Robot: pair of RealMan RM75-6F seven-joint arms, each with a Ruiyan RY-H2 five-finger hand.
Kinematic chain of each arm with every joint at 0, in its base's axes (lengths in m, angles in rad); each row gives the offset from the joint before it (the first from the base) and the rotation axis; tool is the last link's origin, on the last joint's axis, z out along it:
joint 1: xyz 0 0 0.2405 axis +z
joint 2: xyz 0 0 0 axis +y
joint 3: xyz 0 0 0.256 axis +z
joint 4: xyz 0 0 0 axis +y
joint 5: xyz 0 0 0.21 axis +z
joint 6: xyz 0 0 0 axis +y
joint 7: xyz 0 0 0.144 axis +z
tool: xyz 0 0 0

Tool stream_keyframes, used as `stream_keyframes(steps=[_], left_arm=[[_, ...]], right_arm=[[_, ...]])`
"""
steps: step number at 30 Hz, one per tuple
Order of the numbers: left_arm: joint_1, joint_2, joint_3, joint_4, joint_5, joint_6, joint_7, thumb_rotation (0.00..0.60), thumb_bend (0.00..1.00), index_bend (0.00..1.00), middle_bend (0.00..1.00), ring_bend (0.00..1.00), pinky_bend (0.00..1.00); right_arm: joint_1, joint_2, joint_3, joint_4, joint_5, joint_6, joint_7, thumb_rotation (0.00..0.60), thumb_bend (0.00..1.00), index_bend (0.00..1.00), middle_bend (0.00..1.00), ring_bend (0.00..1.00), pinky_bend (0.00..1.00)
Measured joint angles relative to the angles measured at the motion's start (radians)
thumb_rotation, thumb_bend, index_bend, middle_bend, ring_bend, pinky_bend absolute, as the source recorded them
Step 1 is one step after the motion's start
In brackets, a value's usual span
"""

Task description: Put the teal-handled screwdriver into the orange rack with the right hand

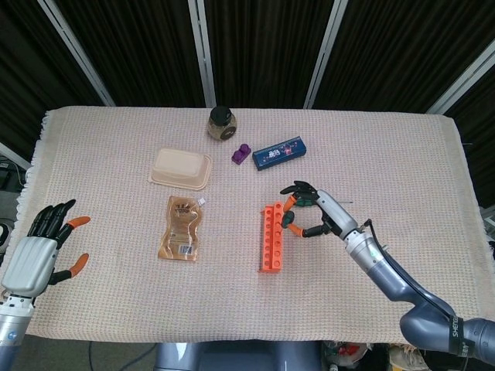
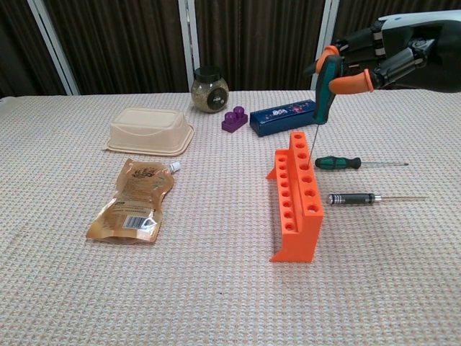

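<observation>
The orange rack (image 2: 295, 194) stands upright near the table's middle, its rows of holes facing up; the head view shows the rack (image 1: 271, 237) from above. My right hand (image 2: 374, 58) pinches the teal-handled screwdriver (image 2: 323, 90) by its handle, held almost vertical. The thin shaft points down, and its tip sits at a hole near the far end of the rack's right row. From above, the right hand (image 1: 313, 212) hovers just right of the rack's far end. My left hand (image 1: 42, 251) hovers near the table's left edge with its fingers spread and nothing in it.
Right of the rack lie a green-handled screwdriver (image 2: 338, 163) and a black-handled one (image 2: 353, 198). Farther back are a blue box (image 2: 282, 117), a purple block (image 2: 235, 120) and a jar (image 2: 209, 89). A beige container (image 2: 149, 130) and a pouch (image 2: 133, 200) lie to the left.
</observation>
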Motion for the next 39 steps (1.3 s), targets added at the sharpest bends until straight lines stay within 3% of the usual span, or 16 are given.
stream_keyframes(steps=[39], left_arm=[[0.004, -0.013, 0.008, 0.026, -0.016, -0.011, -0.011, 0.600, 0.32, 0.23, 0.00, 0.00, 0.00]], right_arm=[[0.020, -0.161, -0.062, 0.131, -0.041, 0.022, -0.086, 0.600, 0.35, 0.62, 0.19, 0.00, 0.03]])
